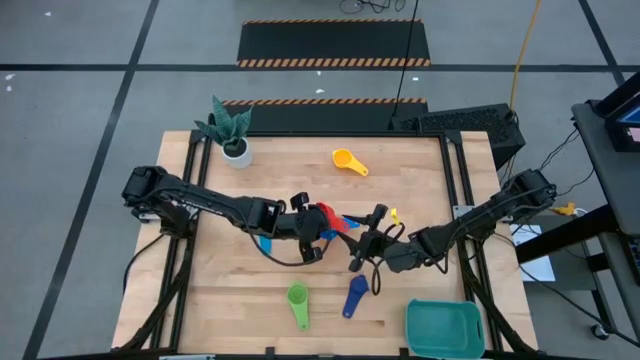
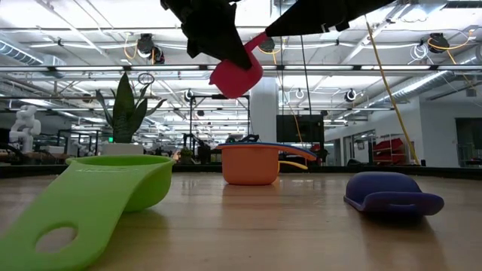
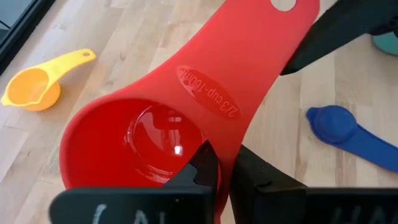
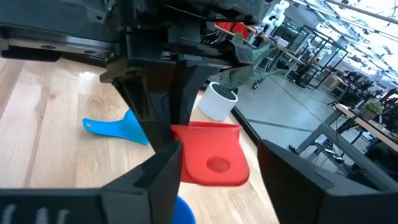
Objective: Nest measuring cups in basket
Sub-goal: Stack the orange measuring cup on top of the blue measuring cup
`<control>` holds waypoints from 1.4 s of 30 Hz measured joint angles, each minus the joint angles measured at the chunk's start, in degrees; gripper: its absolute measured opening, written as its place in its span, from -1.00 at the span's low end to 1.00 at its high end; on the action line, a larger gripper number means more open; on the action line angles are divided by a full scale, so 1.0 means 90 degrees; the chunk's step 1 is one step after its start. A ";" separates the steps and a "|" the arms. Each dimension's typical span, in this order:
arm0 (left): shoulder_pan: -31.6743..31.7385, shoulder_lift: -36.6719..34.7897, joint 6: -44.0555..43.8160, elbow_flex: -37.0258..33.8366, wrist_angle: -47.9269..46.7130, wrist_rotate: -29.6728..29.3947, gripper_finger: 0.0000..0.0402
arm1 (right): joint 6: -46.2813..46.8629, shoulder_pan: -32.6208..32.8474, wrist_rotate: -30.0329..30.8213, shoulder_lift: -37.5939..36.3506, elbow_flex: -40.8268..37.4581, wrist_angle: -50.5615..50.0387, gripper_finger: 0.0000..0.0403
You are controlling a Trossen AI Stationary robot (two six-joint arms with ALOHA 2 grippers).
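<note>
The red measuring cup [image 1: 325,215] hangs above the table's middle with my left gripper [image 3: 224,160] shut on it. Its handle points toward my right gripper [image 4: 217,158], which is open, its fingers level on either side of the handle's free end. On the table lie a yellow cup [image 1: 350,160] at the far middle, a green cup [image 1: 298,305] and a dark blue cup [image 1: 355,295] near the front, and a light blue cup [image 1: 265,243] under the left arm. The teal basket [image 1: 445,328] stands at the near right corner. My left gripper pinches the red cup's bowl wall [image 3: 219,146] right beside the root of the handle, one finger [image 3: 204,167] inside the bowl and one [image 3: 255,177] outside. The fingers slant down from the table's left. The cup is lifted clear, tilted, with its handle pointing away toward the right. My right gripper has the handle's holed end [image 4: 214,163] between its fingers; whether they touch it I cannot tell.
A white plant pot [image 1: 236,150] stands at the far left corner. A small yellow piece [image 1: 393,213] is on my right arm's cable loop. Bare wood shows along the near left and the far right of the table.
</note>
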 joint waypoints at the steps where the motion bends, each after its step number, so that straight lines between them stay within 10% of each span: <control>1: 0.0002 0.0000 0.0002 0.0000 0.0000 -0.0001 -0.87 | 0.0001 0.0000 -0.0001 0.0000 0.0000 0.0002 -0.05; 21: 0.0005 0.0000 0.0053 -0.0001 0.0071 -0.0007 -0.94 | 0.0053 0.0002 -0.0018 0.0000 0.0000 0.0000 -0.36; 42: -0.0281 -0.0195 -0.0305 0.0000 0.0119 -0.0062 -0.21 | 0.0027 0.0032 -0.0053 -0.0138 0.0000 0.0002 -0.37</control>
